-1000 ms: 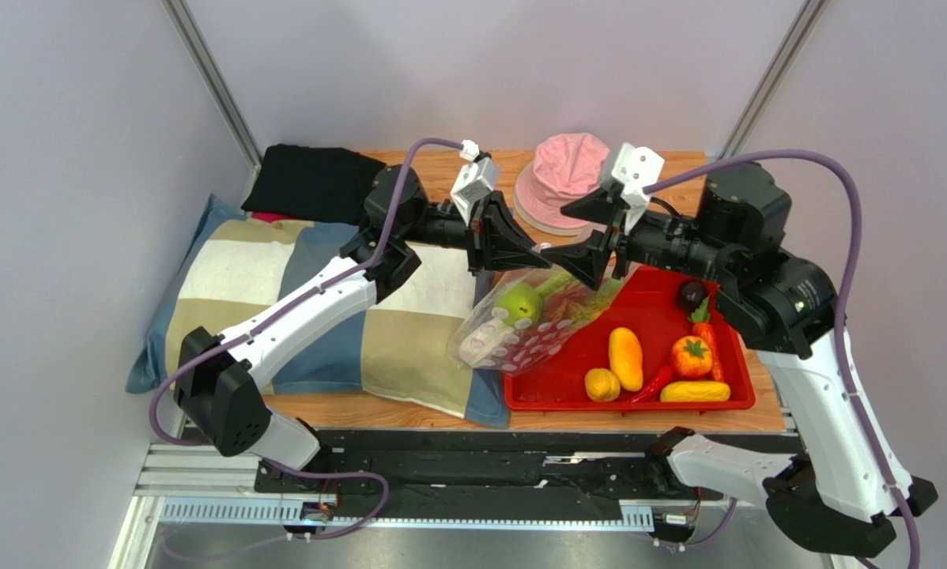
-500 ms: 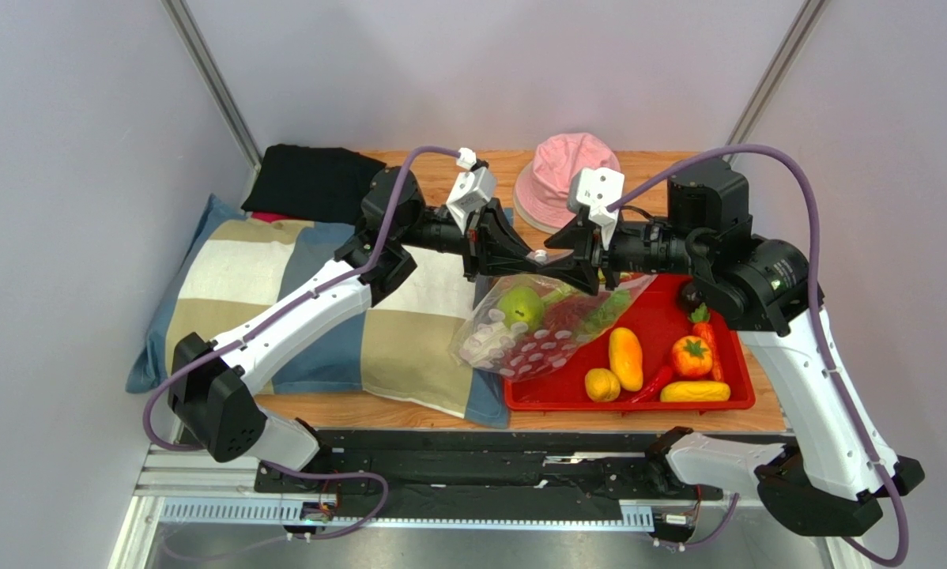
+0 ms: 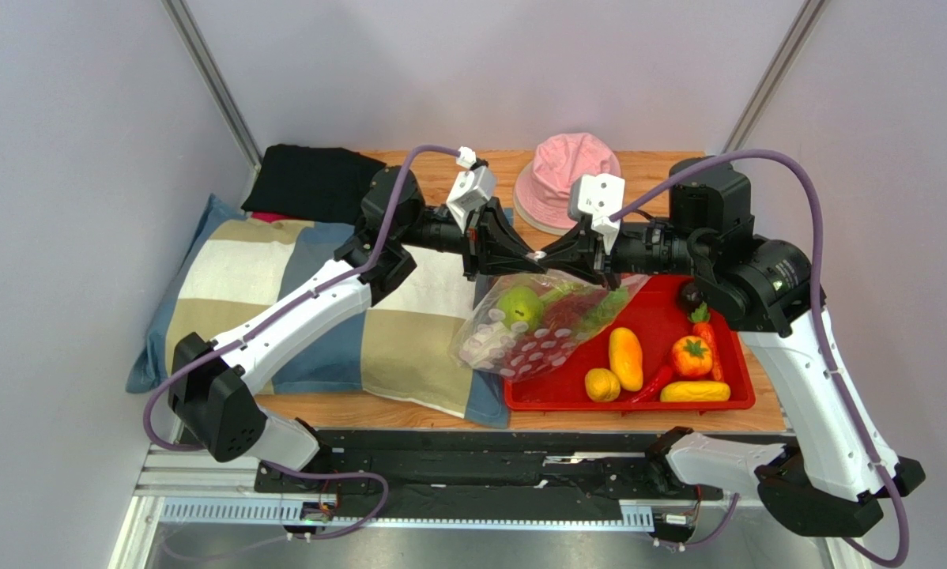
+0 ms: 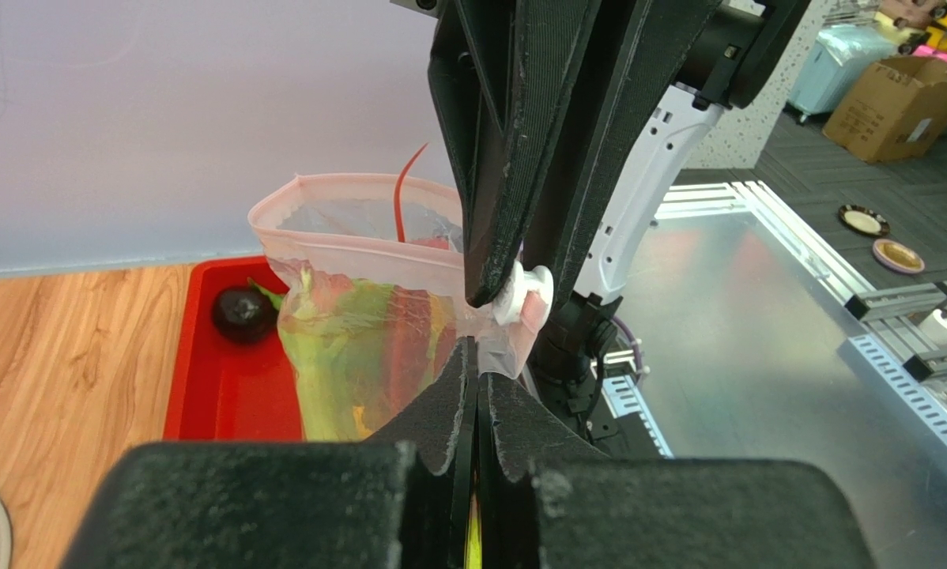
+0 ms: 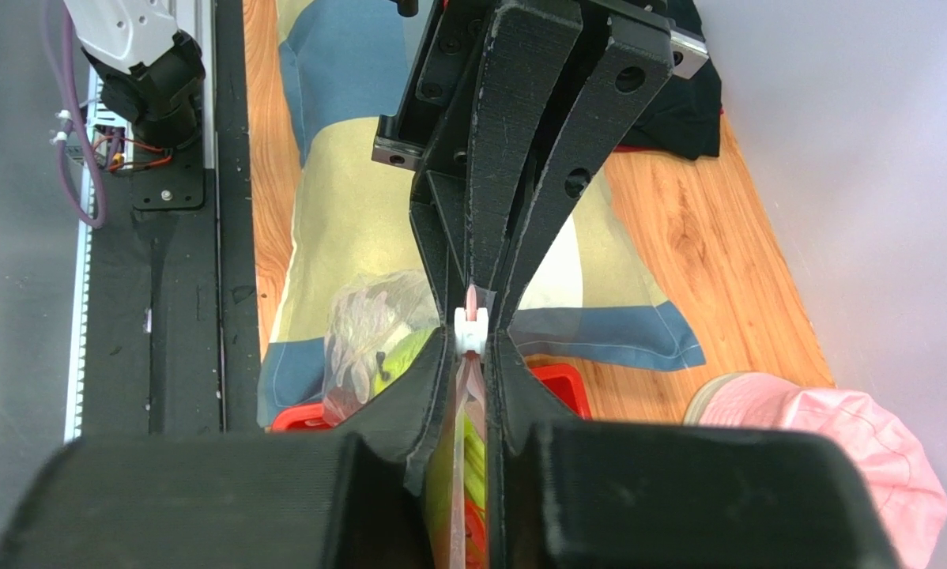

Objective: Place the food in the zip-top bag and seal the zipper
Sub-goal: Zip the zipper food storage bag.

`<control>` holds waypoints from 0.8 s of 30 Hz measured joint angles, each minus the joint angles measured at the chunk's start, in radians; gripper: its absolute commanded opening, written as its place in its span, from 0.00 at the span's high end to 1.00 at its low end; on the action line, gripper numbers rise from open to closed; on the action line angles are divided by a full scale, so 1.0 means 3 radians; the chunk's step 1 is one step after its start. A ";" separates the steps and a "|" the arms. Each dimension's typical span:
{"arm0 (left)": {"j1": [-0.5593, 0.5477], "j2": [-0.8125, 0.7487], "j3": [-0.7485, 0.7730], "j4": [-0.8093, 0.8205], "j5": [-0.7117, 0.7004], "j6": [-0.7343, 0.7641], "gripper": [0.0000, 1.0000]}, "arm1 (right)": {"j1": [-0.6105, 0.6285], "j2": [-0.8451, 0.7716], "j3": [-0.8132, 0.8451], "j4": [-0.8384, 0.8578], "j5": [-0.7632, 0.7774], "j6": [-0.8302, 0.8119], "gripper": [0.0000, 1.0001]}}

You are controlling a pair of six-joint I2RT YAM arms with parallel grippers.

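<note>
The zip-top bag (image 3: 526, 332), clear with pink dots, hangs between both grippers over the pillow's edge and the tray. Inside it lie food pieces: a green apple (image 3: 518, 306), a red lobster (image 3: 569, 312) and pale green celery (image 4: 330, 356). My left gripper (image 3: 523, 254) is shut on the corner of the bag's mouth (image 4: 476, 346). My right gripper (image 3: 552, 256) faces it tip to tip, its jaws closed around the zipper's white slider (image 5: 471, 327). In the left wrist view the mouth (image 4: 348, 225) gapes behind the slider (image 4: 523, 294).
A red tray (image 3: 734, 401) at front right holds several other toy foods, among them a tomato (image 3: 691, 356) and a dark eggplant (image 3: 691, 294). A pink hat (image 3: 567, 166) lies behind the grippers. A checked pillow (image 3: 265, 296) and black cloth (image 3: 312, 178) lie left.
My right arm has dipped a little beside the left gripper, and its jaws have closed in on the slider. The left gripper has kept its grip and place.
</note>
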 measured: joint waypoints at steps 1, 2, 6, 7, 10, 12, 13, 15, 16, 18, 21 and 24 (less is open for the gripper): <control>0.0000 0.0000 0.0000 0.0000 -0.0004 -0.0006 1.00 | 0.0001 -0.0004 -0.0004 0.0001 0.0003 -0.0011 1.00; 0.0000 0.0000 0.0000 0.0000 -0.0010 -0.0013 1.00 | 0.0001 -0.0008 -0.0015 0.0005 0.0009 -0.0019 1.00; 0.0000 0.0000 0.0000 -0.0010 -0.0036 -0.0020 1.00 | 0.0001 -0.0060 -0.0090 0.0024 0.0076 -0.0070 1.00; 0.0000 -0.0001 0.0000 -0.0015 -0.0048 -0.0020 1.00 | 0.0004 -0.0084 -0.0116 0.0025 0.0098 -0.0085 1.00; -0.0017 -0.0008 0.0009 -0.0070 -0.0072 -0.0019 1.00 | -0.0001 -0.0150 -0.0181 0.0027 0.0146 -0.0117 1.00; -0.0018 -0.0024 0.0027 -0.0141 -0.0078 -0.0017 1.00 | -0.0024 -0.0200 -0.0217 0.0027 0.0169 -0.0127 1.00; -0.0018 -0.0037 0.0031 -0.0168 -0.0078 -0.0014 1.00 | -0.0047 -0.0219 -0.0229 0.0018 0.0183 -0.0128 1.00; -0.0017 -0.0074 0.0032 -0.0209 -0.0078 -0.0011 1.00 | -0.0114 -0.0256 -0.0261 0.0018 0.0201 -0.0139 1.00; -0.0017 -0.0095 0.0032 -0.0224 -0.0078 -0.0006 1.00 | -0.0154 -0.0272 -0.0281 0.0010 0.0207 -0.0148 1.00; -0.0001 -0.0130 0.0034 -0.0252 -0.0086 -0.0003 1.00 | -0.0217 -0.0298 -0.0317 -0.0006 0.0209 -0.0159 1.00; 0.0019 -0.0165 0.0057 -0.0310 -0.0113 0.0013 1.00 | -0.0282 -0.0332 -0.0366 -0.0025 0.0207 -0.0196 1.00; 0.0023 -0.0186 0.0065 -0.0351 -0.0148 0.0036 1.00 | -0.0319 -0.0364 -0.0385 -0.0050 0.0215 -0.0247 1.00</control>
